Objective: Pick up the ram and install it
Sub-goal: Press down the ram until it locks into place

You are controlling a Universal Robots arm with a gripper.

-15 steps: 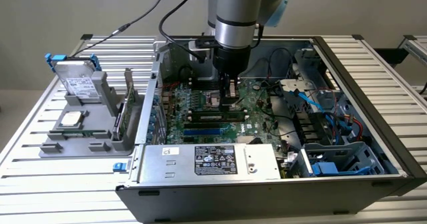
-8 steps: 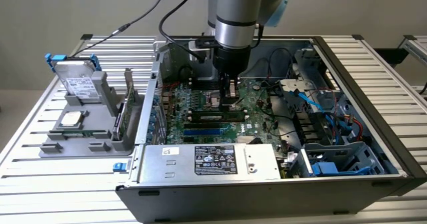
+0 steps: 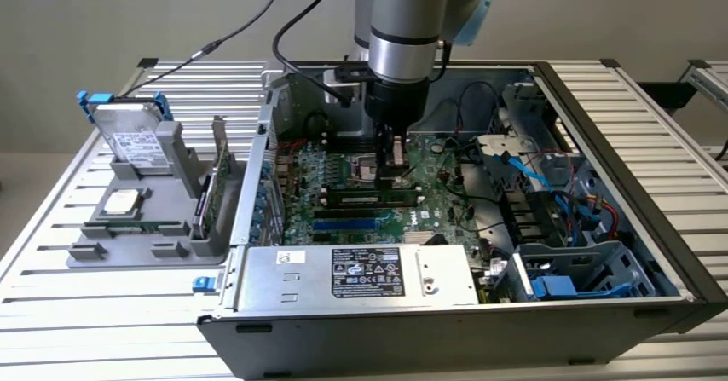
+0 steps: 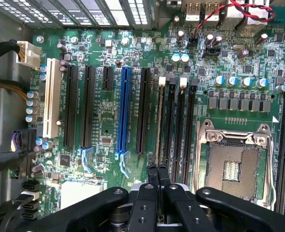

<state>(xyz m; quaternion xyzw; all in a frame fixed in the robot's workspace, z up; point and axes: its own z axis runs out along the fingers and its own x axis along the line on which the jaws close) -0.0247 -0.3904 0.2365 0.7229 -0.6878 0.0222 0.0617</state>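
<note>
The ram [image 3: 370,198] is a thin green stick with black chips, standing in a black slot on the motherboard [image 3: 444,219] inside the open computer case. From the wrist camera the ram [image 4: 159,121] appears edge-on, in the memory slot farthest from the processor socket. My gripper [image 3: 394,175] reaches straight down over it. The black fingertips [image 4: 152,170] are pressed together on the stick's top edge near one end, so my gripper [image 4: 157,169] is shut but holds nothing.
Three more black memory slots [image 4: 181,125] lie beside the processor socket [image 4: 234,164]. A blue slot [image 4: 124,111] and a power supply [image 3: 364,270] are nearby. Left of the case, a grey holder [image 3: 136,228] carries a silver hard drive [image 3: 131,138] and a green card [image 3: 216,185]. Blue cables [image 3: 557,193] fill the case's right.
</note>
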